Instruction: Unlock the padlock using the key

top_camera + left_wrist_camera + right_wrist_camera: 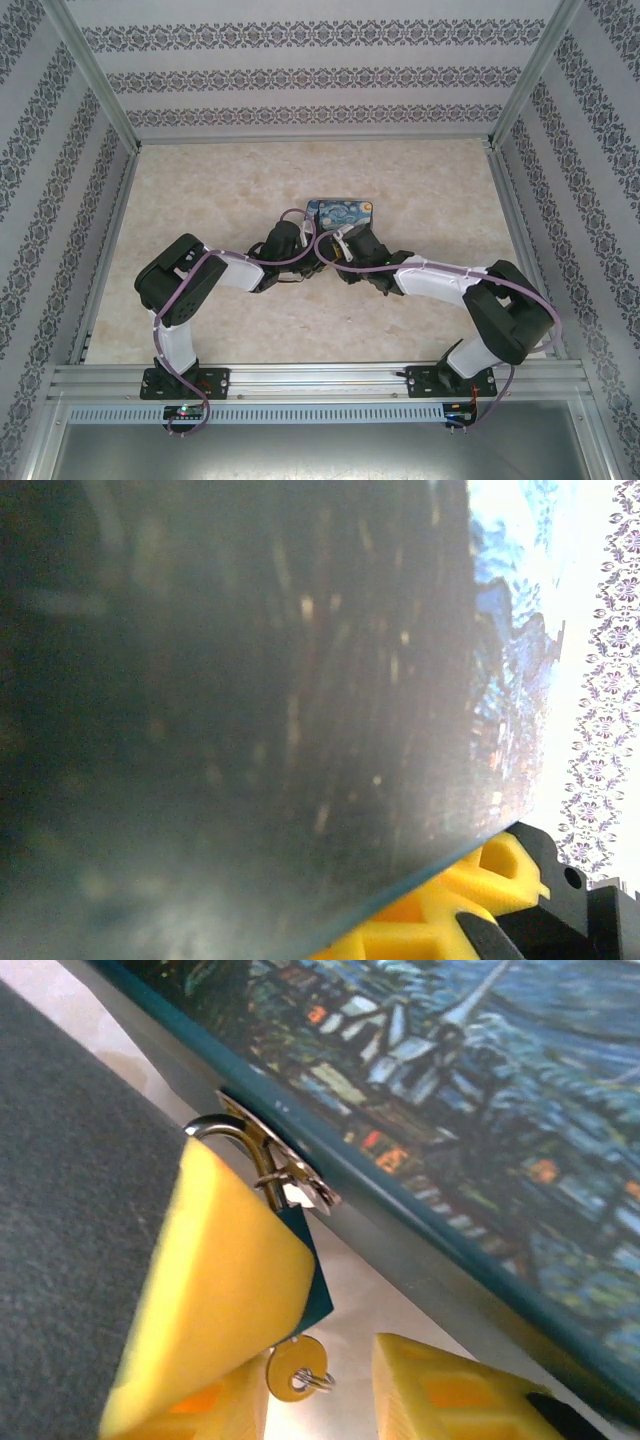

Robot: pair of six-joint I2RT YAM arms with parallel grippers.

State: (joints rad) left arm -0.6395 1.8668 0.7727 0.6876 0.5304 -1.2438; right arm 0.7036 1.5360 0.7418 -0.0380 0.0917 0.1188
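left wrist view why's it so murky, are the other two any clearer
Left wrist view: a dark, out-of-focus surface sits right against the lens, with the right edge blown out white. Right wrist view: the starry-night printed box is fairly sharp, the near yellow gripper finger blurred. Top external view: even, soft light, no glare.

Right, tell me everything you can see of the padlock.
The padlock is small: a dark teal-blue body, mostly hidden behind a yellow finger of the left gripper, and a thin shiny metal shackle hooked through the hasp on the painted box's edge. It hangs tilted beside the box. A round brassy disc with a small ring shows just below it.
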